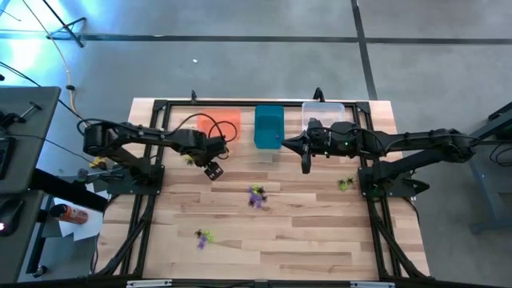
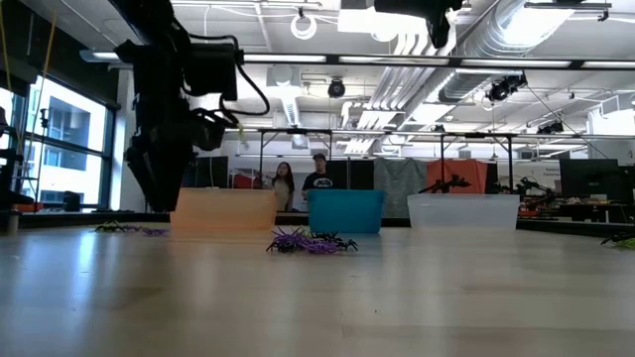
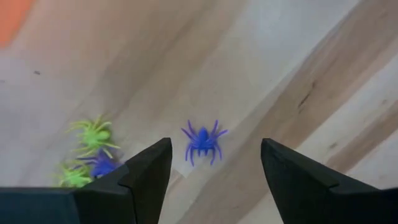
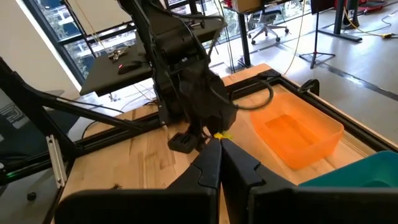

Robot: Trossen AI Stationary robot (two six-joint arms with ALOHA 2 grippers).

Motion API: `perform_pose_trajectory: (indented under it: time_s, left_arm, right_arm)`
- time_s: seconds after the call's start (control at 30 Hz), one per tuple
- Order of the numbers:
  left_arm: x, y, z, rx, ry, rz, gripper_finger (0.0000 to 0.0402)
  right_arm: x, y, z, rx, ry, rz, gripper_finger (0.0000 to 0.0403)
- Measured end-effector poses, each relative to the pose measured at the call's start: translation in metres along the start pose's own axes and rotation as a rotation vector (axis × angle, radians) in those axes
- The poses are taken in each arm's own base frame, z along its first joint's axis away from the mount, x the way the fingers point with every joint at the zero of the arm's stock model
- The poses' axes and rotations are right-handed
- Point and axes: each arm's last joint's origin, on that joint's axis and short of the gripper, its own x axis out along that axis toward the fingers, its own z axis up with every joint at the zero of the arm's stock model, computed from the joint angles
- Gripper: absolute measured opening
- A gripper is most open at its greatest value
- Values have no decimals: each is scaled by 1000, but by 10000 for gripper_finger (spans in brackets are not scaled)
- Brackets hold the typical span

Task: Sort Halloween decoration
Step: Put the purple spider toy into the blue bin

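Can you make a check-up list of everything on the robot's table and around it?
Surface: wooden table, bare planks.
Job's things: purple spider between the left jaws; green spiders beside it; spider pile mid-table; more.
Sorting bins: orange bin, teal bin, clear bin along the far edge.
Grippers: left gripper open over the purple spider; right gripper shut, raised.
Cables: black cable on left arm.
Surroundings: two people behind.

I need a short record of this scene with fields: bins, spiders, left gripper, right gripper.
bins: orange bin, teal bin, clear bin in a row at the table's far edge
spiders: purple spider on the wood between the left fingers; other clusters lie loose on the table
left gripper: open, beside the orange bin
right gripper: shut, near the clear bin
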Motion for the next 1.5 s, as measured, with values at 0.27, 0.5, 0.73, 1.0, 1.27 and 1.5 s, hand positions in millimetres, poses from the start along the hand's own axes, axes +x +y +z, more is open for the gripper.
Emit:
perform_pose_trajectory:
  time_s: [0.27, 0.5, 0.73, 1.0, 1.27, 1.5]
  left_arm:
    - [29, -6, 5, 7, 67, 50, 232]
    - [39, -7, 4, 6, 101, 84, 213]
    - [30, -6, 4, 2, 47, 84, 38]
    - [4, -1, 3, -16, -49, 50, 2]
    - [-28, 12, 1, 30, -191, 71, 5]
    - [-46, 51, 1, -64, -203, 155, 28]
  right_arm:
    - [0, 0, 0, 1, 1, 0, 0]
    - [0, 0, 0, 16, 3, -1, 0]
    - [0, 0, -1, 15, 6, -2, 0]
    - [0, 0, -1, 7, 9, -3, 0]
    - [0, 0, -1, 6, 14, -4, 0]
    - [0, 0, -1, 6, 13, -7, 0]
